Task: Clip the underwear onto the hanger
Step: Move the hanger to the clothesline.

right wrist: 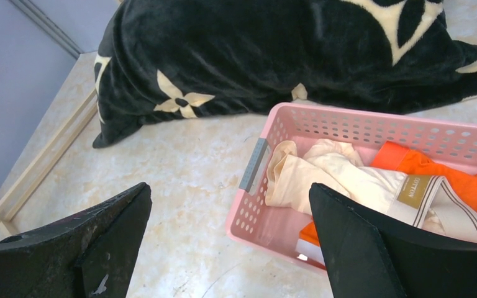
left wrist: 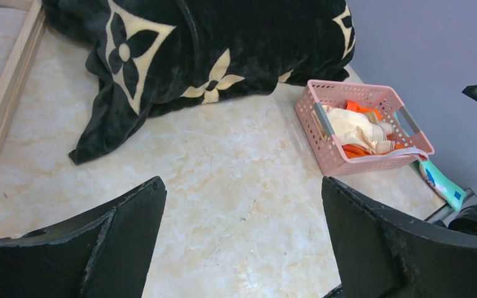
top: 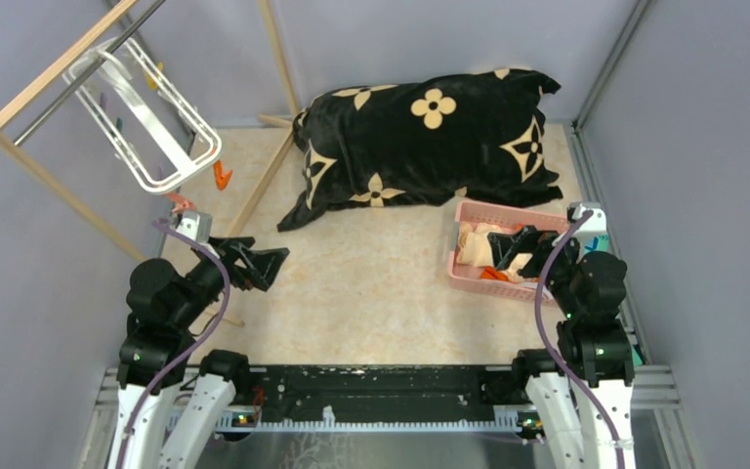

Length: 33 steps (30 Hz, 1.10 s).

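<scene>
The cream underwear [right wrist: 335, 177] lies crumpled in the pink basket [right wrist: 267, 217], next to an orange cloth [right wrist: 410, 162]; it also shows in the top view [top: 474, 244] and the left wrist view [left wrist: 351, 127]. The white hanger [top: 151, 122] with small orange and teal clips hangs tilted from the metal bar of the wooden rack [top: 49, 76] at the back left. My right gripper [top: 516, 246] is open and empty, hovering over the basket's near left part. My left gripper [top: 264, 264] is open and empty above bare table at the left.
A black blanket with cream flower shapes [top: 430, 137] lies bunched at the back middle. An orange clip [top: 221, 176] hangs from the hanger. A teal packet [left wrist: 444, 184] lies beside the basket. Grey walls close the sides.
</scene>
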Available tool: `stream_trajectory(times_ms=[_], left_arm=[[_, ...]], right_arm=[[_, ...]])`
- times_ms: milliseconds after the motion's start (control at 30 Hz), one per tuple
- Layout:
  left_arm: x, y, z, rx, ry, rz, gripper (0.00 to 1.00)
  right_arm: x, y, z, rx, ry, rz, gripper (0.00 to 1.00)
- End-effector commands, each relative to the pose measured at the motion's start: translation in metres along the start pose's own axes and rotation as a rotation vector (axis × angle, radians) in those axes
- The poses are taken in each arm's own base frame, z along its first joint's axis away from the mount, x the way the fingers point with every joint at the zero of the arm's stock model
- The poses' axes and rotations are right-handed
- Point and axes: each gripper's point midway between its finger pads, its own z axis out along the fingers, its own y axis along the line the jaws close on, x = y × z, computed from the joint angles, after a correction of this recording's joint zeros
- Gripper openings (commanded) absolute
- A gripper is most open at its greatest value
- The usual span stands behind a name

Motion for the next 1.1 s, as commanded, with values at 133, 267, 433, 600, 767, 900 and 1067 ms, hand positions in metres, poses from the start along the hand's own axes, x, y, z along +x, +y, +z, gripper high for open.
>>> stream_trajectory(times_ms=[133,267,433,600,767,900,1067], left_arm=[[-0.043,-0.026,0.013,0.118,-0.048,0.055,1.00],[-0.045,-0.028,0.028,0.149,-0.003,0.047,1.00],[-0.030,-0.030,0.042,0.183,0.050,0.069,1.00],[-0.014,-0.050,0.054,0.260,0.136,0.150,1.00],[0.017,-0.095,0.063,0.380,0.263,0.276,1.00],[0.028,-0.144,0.061,0.441,0.292,0.345,1.00],[-0.001,-0.185,0.072,0.337,0.245,0.354,1.00]], right_arm=[[-0.013,0.007,0.004,-0.045,-0.064,-0.017,0.99],[-0.011,0.008,0.007,-0.053,-0.061,-0.008,0.99],[-0.008,0.007,0.010,-0.056,-0.049,-0.006,0.99],[-0.006,0.006,0.011,-0.055,-0.039,-0.010,0.99],[-0.003,0.005,0.012,-0.050,-0.027,-0.014,0.99],[0.000,0.003,0.013,-0.043,-0.022,-0.013,0.99],[0.003,-0.001,0.015,-0.032,-0.015,-0.016,0.99]])
